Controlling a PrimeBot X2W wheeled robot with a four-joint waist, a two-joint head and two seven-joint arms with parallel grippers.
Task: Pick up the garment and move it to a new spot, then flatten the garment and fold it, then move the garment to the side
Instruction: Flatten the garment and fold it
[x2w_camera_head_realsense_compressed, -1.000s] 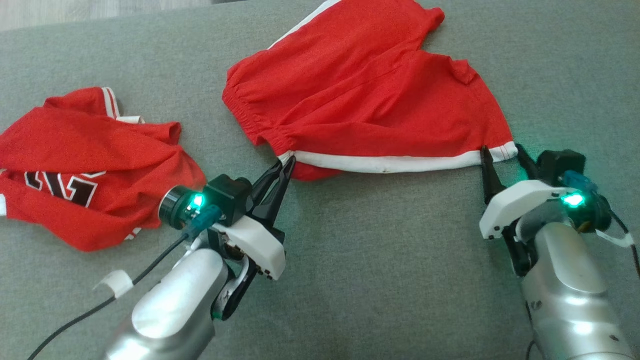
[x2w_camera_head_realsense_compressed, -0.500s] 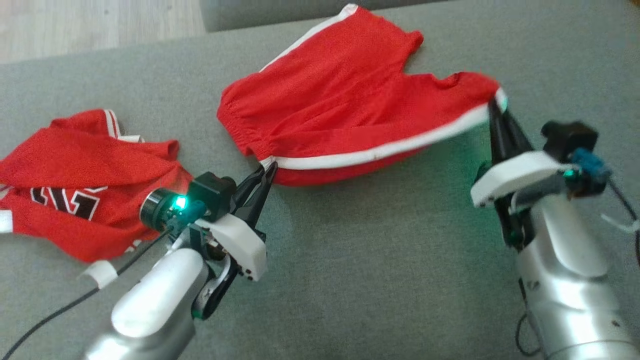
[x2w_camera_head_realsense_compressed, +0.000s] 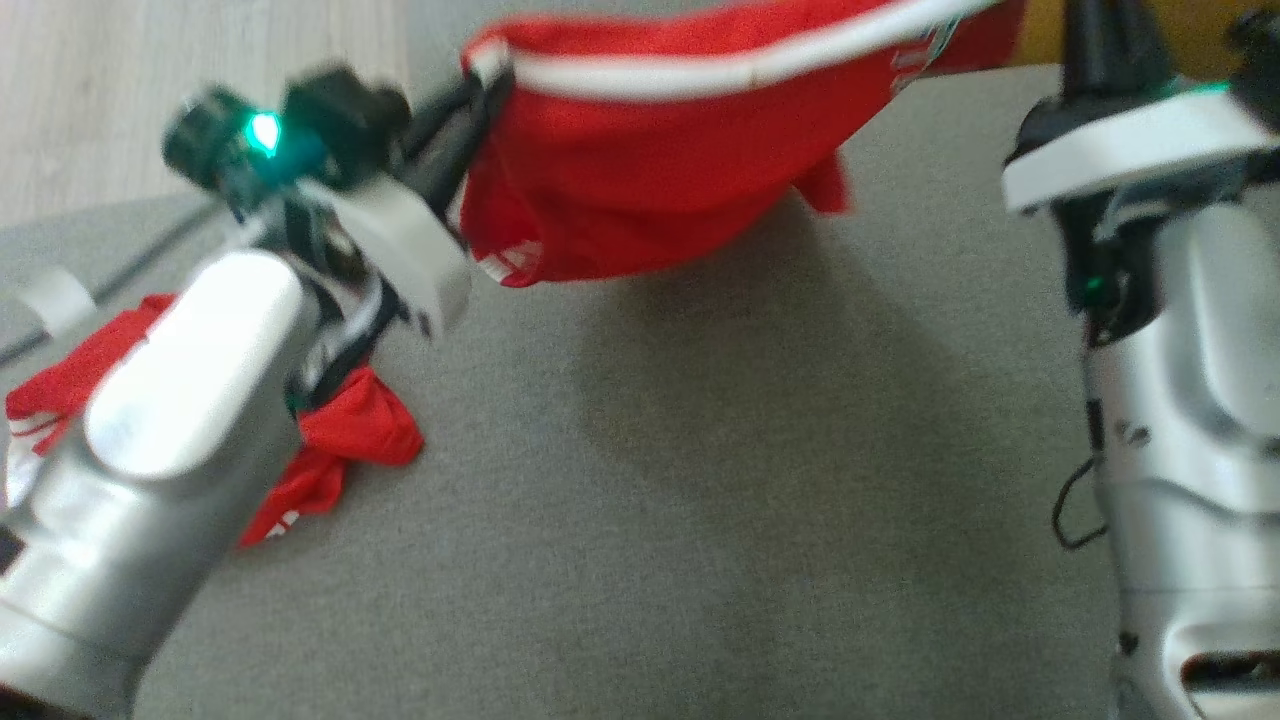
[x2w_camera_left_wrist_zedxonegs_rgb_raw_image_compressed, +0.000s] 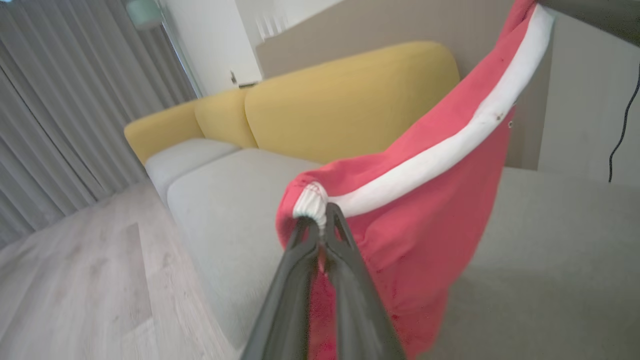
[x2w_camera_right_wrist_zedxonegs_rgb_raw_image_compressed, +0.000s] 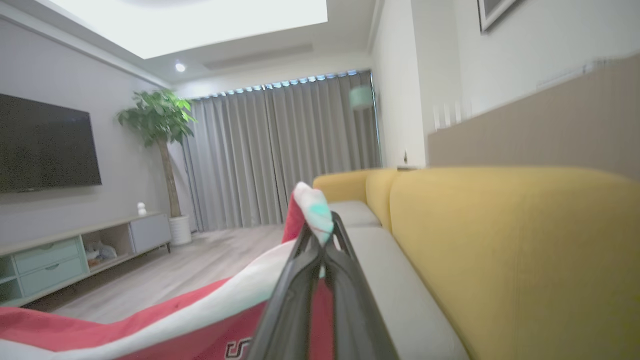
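Note:
The garment (x2w_camera_head_realsense_compressed: 650, 180), red shorts with a white side stripe, hangs in the air above the grey cushion (x2w_camera_head_realsense_compressed: 720, 500), stretched between both grippers. My left gripper (x2w_camera_head_realsense_compressed: 478, 85) is shut on the gathered waistband end of the stripe, seen close up in the left wrist view (x2w_camera_left_wrist_zedxonegs_rgb_raw_image_compressed: 322, 220) with the red cloth (x2w_camera_left_wrist_zedxonegs_rgb_raw_image_compressed: 425, 210) draping right of it. My right gripper (x2w_camera_right_wrist_zedxonegs_rgb_raw_image_compressed: 320, 240) is shut on the stripe's other end, a white corner poking out above the tips, with the garment (x2w_camera_right_wrist_zedxonegs_rgb_raw_image_compressed: 150, 325) trailing to the lower left. In the head view its fingers (x2w_camera_head_realsense_compressed: 1100, 40) run up to the top edge.
A second red jersey (x2w_camera_head_realsense_compressed: 350, 440) lies crumpled on the cushion at the left, partly under my left forearm. Wooden floor (x2w_camera_head_realsense_compressed: 150, 90) lies beyond the cushion's far left edge. A yellow sofa back (x2w_camera_left_wrist_zedxonegs_rgb_raw_image_compressed: 350, 100) rises behind the grey seat.
The right gripper closed on the shorts' corner, and both grippers then lifted the shorts off the cushion. The head camera has also shifted.

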